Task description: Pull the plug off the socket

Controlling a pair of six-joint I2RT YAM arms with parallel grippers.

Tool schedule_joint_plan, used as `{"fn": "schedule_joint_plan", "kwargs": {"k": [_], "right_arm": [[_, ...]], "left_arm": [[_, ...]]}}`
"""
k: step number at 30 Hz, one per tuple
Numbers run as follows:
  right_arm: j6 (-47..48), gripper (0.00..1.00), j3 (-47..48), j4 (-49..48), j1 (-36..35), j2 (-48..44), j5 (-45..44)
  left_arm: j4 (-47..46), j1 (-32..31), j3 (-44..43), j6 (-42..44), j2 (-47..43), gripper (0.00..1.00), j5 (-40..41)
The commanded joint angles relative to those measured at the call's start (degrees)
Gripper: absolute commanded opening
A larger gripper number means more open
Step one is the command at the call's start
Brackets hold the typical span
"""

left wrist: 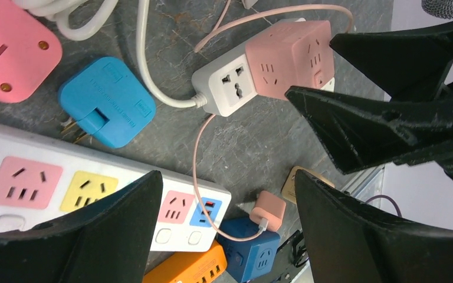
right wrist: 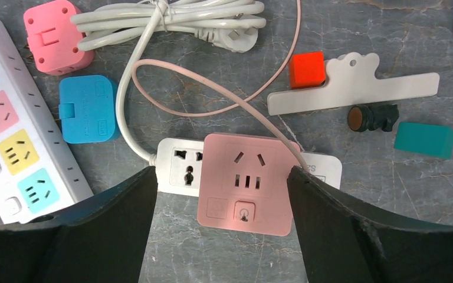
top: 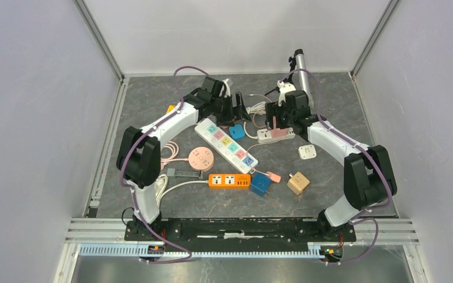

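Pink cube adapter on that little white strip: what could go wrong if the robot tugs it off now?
1. The small white power strip lies loose. The left pincer is open, not pinning it, so it may lift with the pink cube adapter.
2. The thin pink cable reaches the adapter beside the open right pincer and might get pinched.
3. Both pincers sit close together and could bump.

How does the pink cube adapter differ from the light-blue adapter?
The pink cube adapter sits plugged on the short white strip; the light-blue adapter lies loose on the table. The pink one carries a pink cable; the light-blue one has none. Both are square-faced.
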State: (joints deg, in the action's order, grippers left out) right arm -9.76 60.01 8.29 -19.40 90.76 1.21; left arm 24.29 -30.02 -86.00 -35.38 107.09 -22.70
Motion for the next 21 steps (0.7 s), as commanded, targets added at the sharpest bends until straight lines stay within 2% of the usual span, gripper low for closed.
{"fn": "schedule_joint_plan", "kwargs": {"k": [1, 10, 21], "right_arm": [[2.42, 0.86, 2.32, 2.93, -1.35, 1.36, -5.67], [3.91, 0.89, 2.86, 2.79, -2.16, 1.34, -7.25], [5.74, 0.91, 3.66, 5.6, -2.65, 3.88, -8.45]], "left_arm": [[2.43, -1.39, -5.9, -0.1, 3.76, 0.88, -0.57], [6.13, -3.76, -12.52, 0.21, 10.79, 0.88, 1.28], [8.02, -4.82, -15.38, 0.18, 15.78, 0.85, 2.93]]}}
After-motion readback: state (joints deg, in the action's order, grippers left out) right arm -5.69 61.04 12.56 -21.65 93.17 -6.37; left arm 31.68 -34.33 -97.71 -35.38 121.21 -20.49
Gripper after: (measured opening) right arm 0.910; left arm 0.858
